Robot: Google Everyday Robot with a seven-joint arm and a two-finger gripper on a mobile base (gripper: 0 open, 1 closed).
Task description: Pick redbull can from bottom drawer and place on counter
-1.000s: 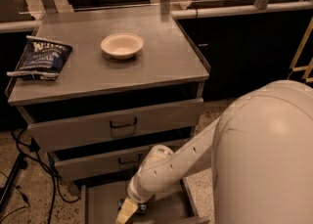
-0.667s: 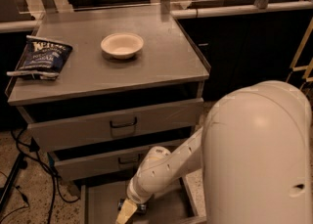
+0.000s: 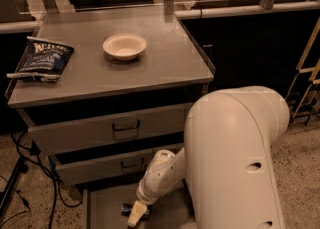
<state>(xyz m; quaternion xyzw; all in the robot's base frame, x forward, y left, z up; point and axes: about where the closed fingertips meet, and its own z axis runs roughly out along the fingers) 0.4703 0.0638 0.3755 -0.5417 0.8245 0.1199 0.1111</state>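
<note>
Camera view, L to R: chip bag (image 3: pixel 42 59) lies flat on far left edge of counter (image 3: pixel 167 70), dark blue w/ white print, its near end overhanging the rim a bit. Black cables (image 3: pixel 27 173) trail on the speckled floor below, left of the cabinet. Bowl (image 3: pixel 125 46), cream, sits upright near mid-counter, well apart from the bag.

Under the counter, top drawer (image 3: pixel 80 134) and middle drawer (image 3: pixel 92 169) each sit slightly out, dark bar handles facing me. Bottom drawer (image 3: pixel 106 209) is pulled out, flat grey floor showing.

Redbull can (image 3: pixel 128 208) is in that bottom drawer, toward its middle, low in frame. Looks to be on its side, long axis approx left-right, pale shiny end pointing left; right part hidden behind my gripper.

Gripper (image 3: pixel 135 217) is down inside the bottom drawer, tip pointing down, right at the can, touching or just beside it, can't say which. Can't tell whether it's wide, narrow or holding the can. My arm (image 3: pixel 235 163), big white shell, fills lower right, w/ the wrist (image 3: pixel 159 173) reaching down-left across the middle drawer front.
</note>
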